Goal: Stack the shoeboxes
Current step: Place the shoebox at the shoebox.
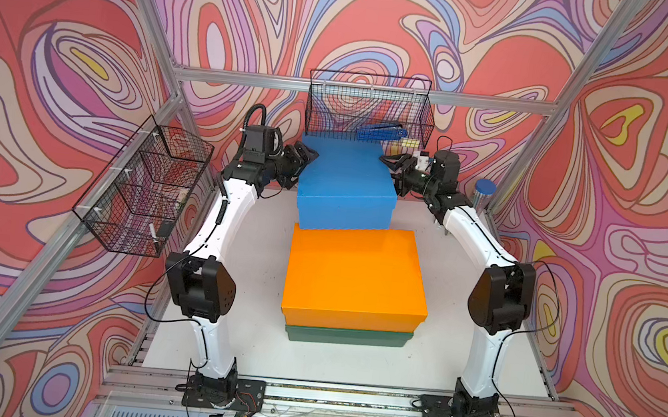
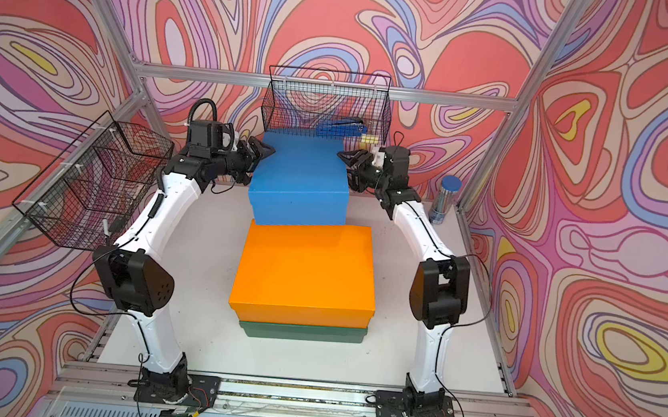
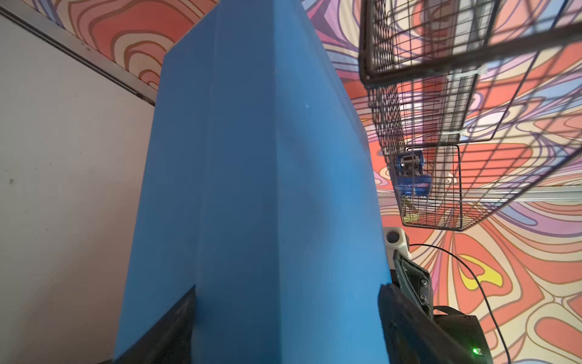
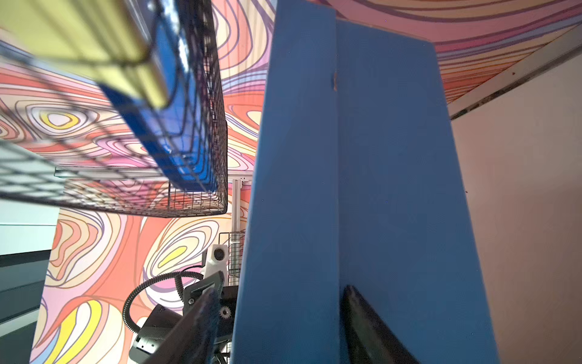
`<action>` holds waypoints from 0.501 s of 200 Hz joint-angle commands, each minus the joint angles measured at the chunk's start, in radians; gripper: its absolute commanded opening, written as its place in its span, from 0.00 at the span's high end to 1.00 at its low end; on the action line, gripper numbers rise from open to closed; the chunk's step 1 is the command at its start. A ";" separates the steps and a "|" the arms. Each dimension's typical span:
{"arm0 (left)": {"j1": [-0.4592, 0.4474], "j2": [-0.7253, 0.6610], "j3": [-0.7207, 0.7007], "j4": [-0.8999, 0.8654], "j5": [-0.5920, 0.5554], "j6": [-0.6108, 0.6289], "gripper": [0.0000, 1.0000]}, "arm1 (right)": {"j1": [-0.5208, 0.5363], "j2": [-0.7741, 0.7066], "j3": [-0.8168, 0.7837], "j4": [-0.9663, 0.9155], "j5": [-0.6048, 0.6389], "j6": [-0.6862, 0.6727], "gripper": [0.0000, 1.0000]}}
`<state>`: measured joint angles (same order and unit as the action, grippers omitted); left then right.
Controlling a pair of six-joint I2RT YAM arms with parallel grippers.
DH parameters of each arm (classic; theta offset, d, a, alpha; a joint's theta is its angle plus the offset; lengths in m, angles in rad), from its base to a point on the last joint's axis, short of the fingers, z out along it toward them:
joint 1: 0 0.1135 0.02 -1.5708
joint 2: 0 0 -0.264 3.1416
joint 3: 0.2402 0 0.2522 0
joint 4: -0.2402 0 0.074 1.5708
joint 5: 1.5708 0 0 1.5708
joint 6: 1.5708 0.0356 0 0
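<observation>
The blue shoebox [image 1: 345, 177] [image 2: 300, 177] hangs raised at the back of the table, its near lower edge overlapping the far edge of the orange shoebox [image 1: 355, 274] [image 2: 305, 269]. The orange one lies on the dark green shoebox [image 1: 347, 336] [image 2: 303, 332] at the centre front. My left gripper [image 1: 305, 161] [image 3: 286, 315] is shut on the blue box's left side near its far end, one finger on the lid, the other below. My right gripper [image 1: 388, 164] [image 4: 280, 293] is shut the same way on the right side of the blue box [image 4: 346, 189].
A black wire basket [image 1: 369, 108] hangs on the back wall just above the blue box, with a blue tool [image 1: 381, 132] in it. Another wire basket [image 1: 142, 187] hangs on the left wall. A blue-capped canister [image 1: 484, 194] stands at the back right of the white table [image 1: 253, 335].
</observation>
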<state>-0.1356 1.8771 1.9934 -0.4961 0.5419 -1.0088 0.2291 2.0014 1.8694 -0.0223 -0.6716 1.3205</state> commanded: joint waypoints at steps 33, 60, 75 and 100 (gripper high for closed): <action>-0.067 -0.100 -0.090 0.080 0.154 0.006 0.15 | 0.137 -0.153 -0.105 0.041 -0.113 -0.014 0.35; -0.067 -0.126 -0.102 0.066 0.155 0.018 0.15 | 0.150 -0.203 -0.146 0.028 -0.098 -0.017 0.35; -0.068 -0.136 -0.098 0.042 0.156 0.031 0.15 | 0.162 -0.224 -0.177 0.026 -0.086 -0.015 0.35; -0.073 -0.152 -0.100 -0.002 0.155 0.061 0.15 | 0.180 -0.296 -0.218 0.011 -0.065 -0.021 0.34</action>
<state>-0.1356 1.7699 1.8912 -0.5201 0.5404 -0.9691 0.2874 1.7844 1.6726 -0.0349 -0.5907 1.2907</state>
